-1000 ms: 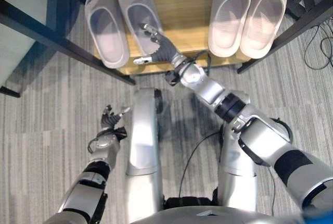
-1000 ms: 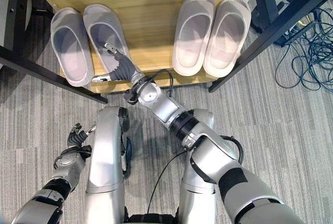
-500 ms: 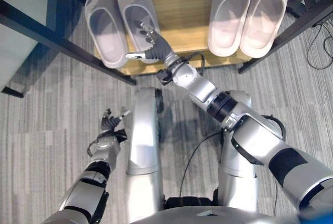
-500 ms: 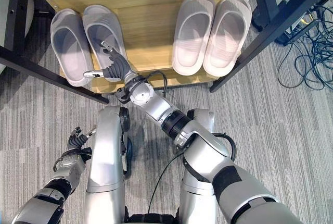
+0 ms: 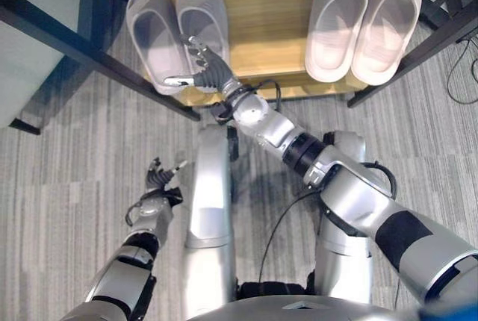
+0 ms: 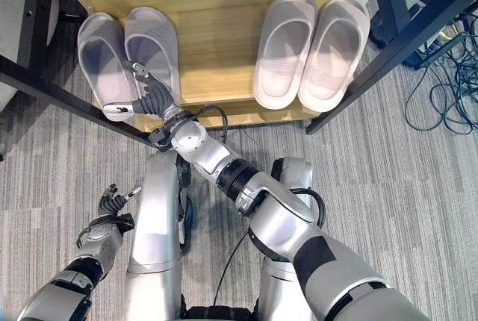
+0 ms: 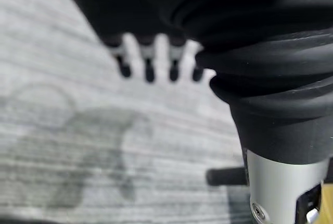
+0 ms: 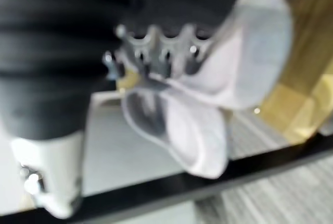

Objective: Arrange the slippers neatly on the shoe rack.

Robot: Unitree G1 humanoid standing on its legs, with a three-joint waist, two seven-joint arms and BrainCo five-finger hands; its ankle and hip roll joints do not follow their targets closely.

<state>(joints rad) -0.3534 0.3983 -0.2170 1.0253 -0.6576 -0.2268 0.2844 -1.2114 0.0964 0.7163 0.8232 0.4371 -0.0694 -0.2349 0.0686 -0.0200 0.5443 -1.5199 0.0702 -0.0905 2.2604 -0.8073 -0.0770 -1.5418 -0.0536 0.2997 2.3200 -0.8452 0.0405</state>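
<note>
Grey slippers (image 5: 175, 33) under right hand (image 5: 202, 71)

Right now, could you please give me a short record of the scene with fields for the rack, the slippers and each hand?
rack: wooden shoe rack on grey carpet
left pair: two grey slippers, side by side, heels at the front edge
right pair: two pale slippers, side by side, touching
right hand: fingers spread and straight, at the heel end of the left pair
left hand: low over the carpet, loosely open, holding nothing

Right hand (image 5: 203, 73) outstretched, left hand (image 5: 158, 181) relaxed.
</note>
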